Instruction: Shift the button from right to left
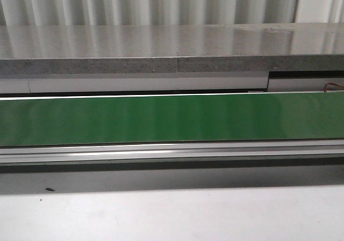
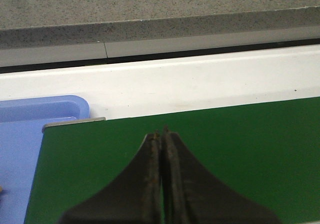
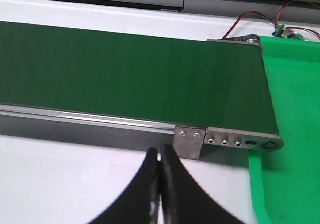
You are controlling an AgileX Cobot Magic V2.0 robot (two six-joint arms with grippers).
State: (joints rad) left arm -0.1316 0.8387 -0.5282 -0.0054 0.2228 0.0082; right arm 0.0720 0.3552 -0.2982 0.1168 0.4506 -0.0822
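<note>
The button shows in part in the blue tray, at the left edge of the left wrist view. The green belt (image 1: 172, 117) runs across the front view, bare. My left gripper (image 2: 161, 134) is shut and empty, hovering over the belt's left end (image 2: 200, 154). My right gripper (image 3: 160, 151) is shut and empty, over the white table in front of the belt's right end (image 3: 150, 74). Neither gripper shows in the front view.
A blue tray (image 2: 20, 154) lies off the belt's left end. A green tray (image 3: 295, 109) lies off the belt's right end, with red and black wires (image 3: 250, 19) and a small connector behind it. A grey stone ledge (image 1: 161, 48) runs behind the belt. White table (image 1: 172, 214) lies in front.
</note>
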